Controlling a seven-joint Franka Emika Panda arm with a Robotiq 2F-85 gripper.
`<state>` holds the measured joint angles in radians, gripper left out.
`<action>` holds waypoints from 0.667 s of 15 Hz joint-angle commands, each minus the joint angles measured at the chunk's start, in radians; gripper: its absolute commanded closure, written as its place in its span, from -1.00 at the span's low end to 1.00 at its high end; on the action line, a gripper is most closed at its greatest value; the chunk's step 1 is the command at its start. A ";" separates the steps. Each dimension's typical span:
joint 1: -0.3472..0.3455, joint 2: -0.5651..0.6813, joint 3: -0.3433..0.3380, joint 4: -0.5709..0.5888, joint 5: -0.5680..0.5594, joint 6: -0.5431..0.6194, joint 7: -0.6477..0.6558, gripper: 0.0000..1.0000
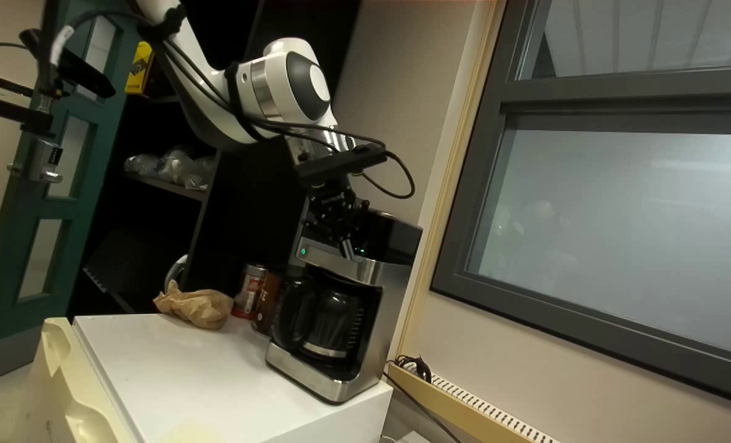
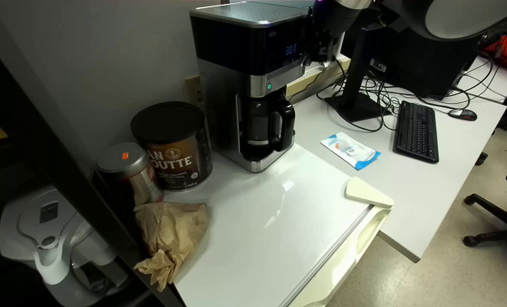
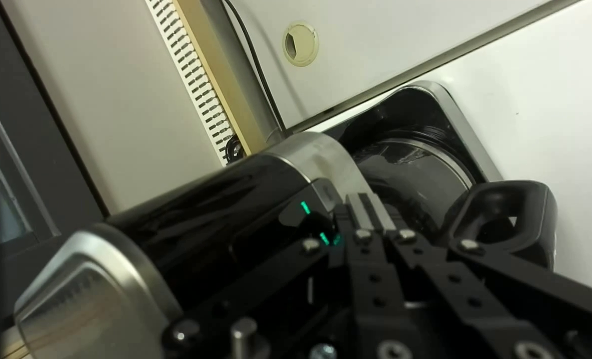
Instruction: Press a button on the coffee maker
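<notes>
The black metal pincer (image 1: pixel 346 248) has its fingers together; the boxy black-and-silver coffee maker (image 2: pixel 236 76) stands at its tips, contact unclear; poor aim could skid them along the silver metal strip (image 1: pixel 330 259); overpressing could shove the coffee maker.

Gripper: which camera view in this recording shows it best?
The wrist view: the gripper fills the foreground, its two fingertips together beside green marks on the coffee maker. Both exterior views show the gripper smaller and dark, its fingertips near the coffee maker's upper front; neither makes contact clear.
</notes>
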<state>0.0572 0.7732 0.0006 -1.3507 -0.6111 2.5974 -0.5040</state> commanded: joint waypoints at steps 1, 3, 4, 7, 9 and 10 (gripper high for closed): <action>0.003 0.053 0.010 0.069 0.024 0.000 -0.041 0.99; 0.001 0.048 0.012 0.060 0.024 0.006 -0.044 0.99; 0.000 0.042 0.013 0.050 0.023 0.013 -0.044 0.99; -0.003 0.023 0.015 0.023 0.019 0.031 -0.045 0.99; -0.007 0.008 0.017 0.002 0.019 0.041 -0.047 0.99; -0.010 -0.009 0.021 -0.023 0.018 0.049 -0.053 0.99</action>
<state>0.0560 0.7794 0.0050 -1.3508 -0.6111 2.6019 -0.5157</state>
